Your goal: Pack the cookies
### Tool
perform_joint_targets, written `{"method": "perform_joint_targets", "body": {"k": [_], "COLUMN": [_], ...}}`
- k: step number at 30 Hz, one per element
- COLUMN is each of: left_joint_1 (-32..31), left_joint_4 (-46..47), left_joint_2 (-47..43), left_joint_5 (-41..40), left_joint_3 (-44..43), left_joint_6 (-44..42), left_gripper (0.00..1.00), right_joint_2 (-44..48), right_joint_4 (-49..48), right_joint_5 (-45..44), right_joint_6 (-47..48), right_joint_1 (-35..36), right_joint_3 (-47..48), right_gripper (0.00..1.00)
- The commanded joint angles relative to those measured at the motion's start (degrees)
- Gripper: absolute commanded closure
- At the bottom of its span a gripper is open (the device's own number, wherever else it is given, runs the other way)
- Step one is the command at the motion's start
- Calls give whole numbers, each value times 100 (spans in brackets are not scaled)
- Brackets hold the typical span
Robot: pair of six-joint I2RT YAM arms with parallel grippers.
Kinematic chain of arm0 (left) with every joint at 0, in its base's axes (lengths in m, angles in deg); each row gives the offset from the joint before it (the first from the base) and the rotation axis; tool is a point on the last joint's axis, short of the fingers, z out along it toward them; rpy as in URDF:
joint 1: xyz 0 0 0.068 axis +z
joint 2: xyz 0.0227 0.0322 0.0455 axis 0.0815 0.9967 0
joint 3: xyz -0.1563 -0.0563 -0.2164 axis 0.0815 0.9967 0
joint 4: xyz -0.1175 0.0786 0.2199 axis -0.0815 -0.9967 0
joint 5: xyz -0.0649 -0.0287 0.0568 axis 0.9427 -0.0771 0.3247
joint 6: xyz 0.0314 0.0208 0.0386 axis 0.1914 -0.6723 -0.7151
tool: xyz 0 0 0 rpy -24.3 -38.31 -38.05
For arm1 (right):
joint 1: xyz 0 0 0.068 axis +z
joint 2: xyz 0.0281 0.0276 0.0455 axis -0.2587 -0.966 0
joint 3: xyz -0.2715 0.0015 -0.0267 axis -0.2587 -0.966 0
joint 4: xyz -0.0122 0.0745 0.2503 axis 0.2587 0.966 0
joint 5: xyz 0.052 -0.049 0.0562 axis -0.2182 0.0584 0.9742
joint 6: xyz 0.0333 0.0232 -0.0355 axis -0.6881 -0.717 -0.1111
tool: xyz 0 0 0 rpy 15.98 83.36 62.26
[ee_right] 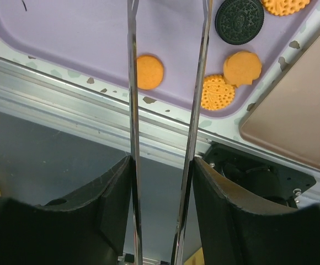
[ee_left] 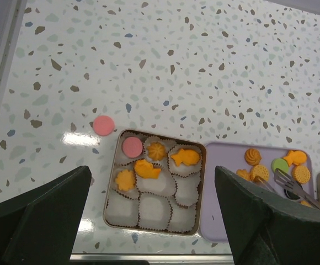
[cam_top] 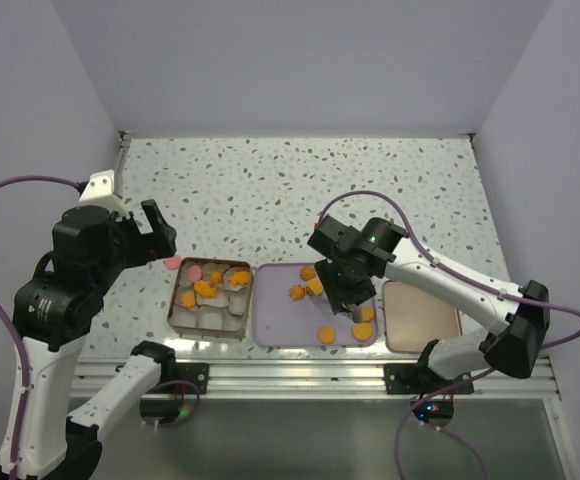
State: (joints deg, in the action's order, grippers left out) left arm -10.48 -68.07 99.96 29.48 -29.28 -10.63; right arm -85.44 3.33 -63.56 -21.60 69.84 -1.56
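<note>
A square tin (cam_top: 177,300) (ee_left: 111,212) lined with white paper cups holds a pink disc (ee_left: 132,146) and several orange cookies (ee_left: 185,158). A loose pink cookie (ee_left: 103,125) (cam_top: 173,263) lies on the table just beyond the tin. More orange cookies (cam_top: 325,334) (ee_right: 149,72), a green one (ee_left: 280,164) and a black disc (ee_right: 239,21) lie on the purple tray (cam_top: 280,325) (ee_right: 77,27). My left gripper (cam_top: 156,232) (ee_left: 152,182) is open and empty, high above the tin. My right gripper (cam_top: 346,292) (ee_right: 163,165) is part open on metal tongs (ee_right: 132,99) over the tray; their tips are out of the right wrist view.
A tan lid (cam_top: 420,315) (ee_right: 298,116) lies right of the tray. A metal rail (cam_top: 300,372) (ee_right: 66,110) runs along the near table edge. White walls close in the speckled table (cam_top: 300,190) on three sides.
</note>
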Motion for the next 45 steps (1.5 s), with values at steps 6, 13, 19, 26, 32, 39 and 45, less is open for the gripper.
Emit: {"method": "perform_joint_targets", "body": {"k": [6, 13, 19, 26, 32, 39, 45], "left_joint_1": [-49, -49, -49, -49, -49, -49, -49], "left_joint_4": [0, -9, -18, -35, 26, 26, -97], "left_joint_2": [-122, -140, -131, -105, -87, -113, -192], "left_joint_5": [-196, -284, -319, -337, -302, -266, -363], "left_joint_3": [51, 34, 16, -63, 7, 60, 42], "left_joint_6": [-168, -160, -151, -116, -54, 7, 34], "left_gripper": [0, 0, 0, 0, 0, 0, 0], "right_joint_2": [-307, -272, -184, -157, -385, -1166, -1555], "right_joint_4": [-169, -213, -125, 288, -89, -327, -379], "right_joint_5": [-101, -5, -66, -304, 609, 751, 654], "right_joint_6": [154, 172, 172, 172, 207, 146, 154], "right_joint_1": [26, 17, 26, 26, 113, 930, 1160], "right_joint_3": [386, 378, 526, 1675, 2451, 3119, 3191], "right_gripper": [51, 60, 67, 67, 67, 67, 68]}}
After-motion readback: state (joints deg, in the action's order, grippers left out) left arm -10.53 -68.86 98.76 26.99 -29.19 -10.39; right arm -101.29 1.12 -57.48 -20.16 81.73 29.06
